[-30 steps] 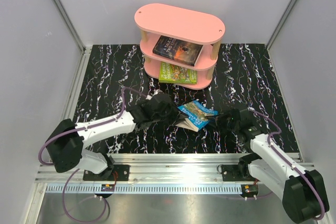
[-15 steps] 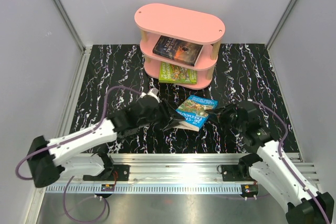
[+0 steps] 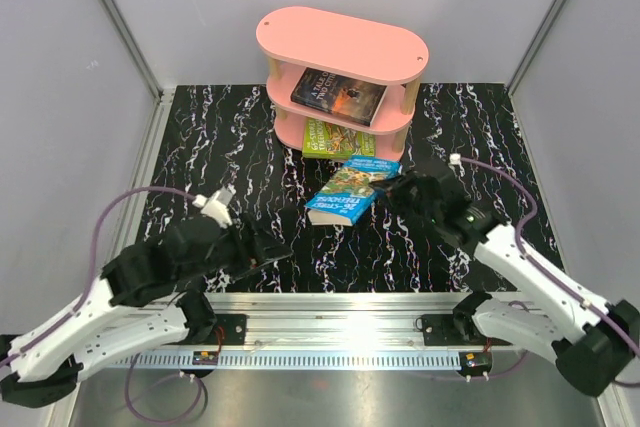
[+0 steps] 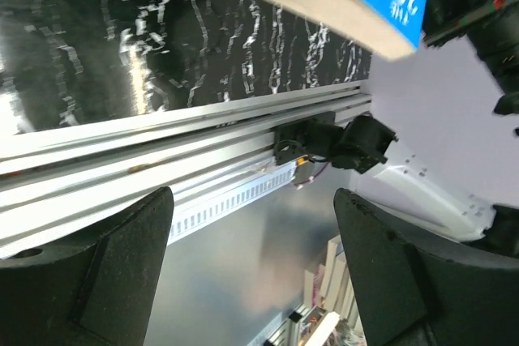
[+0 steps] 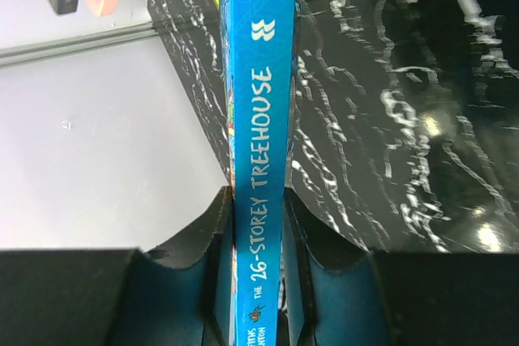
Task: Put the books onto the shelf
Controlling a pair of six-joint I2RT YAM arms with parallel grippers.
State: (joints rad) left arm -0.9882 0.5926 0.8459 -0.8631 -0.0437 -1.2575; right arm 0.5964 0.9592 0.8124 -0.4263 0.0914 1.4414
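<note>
ITEM 1, blue book (image 3: 350, 192): "26-Storey Treehouse". Held off the table (image 3: 200, 137), just in front of the shelf's lowest tier. Its long axis runs slantwise from front-left to back-right, toward the shelf.

ITEM 2, right pincer: clamped on the blue book's spine end, 1 finger on each cover.

ITEM 3, left pincer (image 3: 265, 247): fingers wide apart, nothing between them; near the table's front edge, close to the book.

ITEM 4, shelf (image 3: 340, 42): pink, 3 tiers. Dark book (image 3: 338, 95) on the middle tier, green book (image 3: 338, 140) on the lowest.

NOTE: the right arm is the nearer; the book probably needs turning toward a tier before insertion.
</note>
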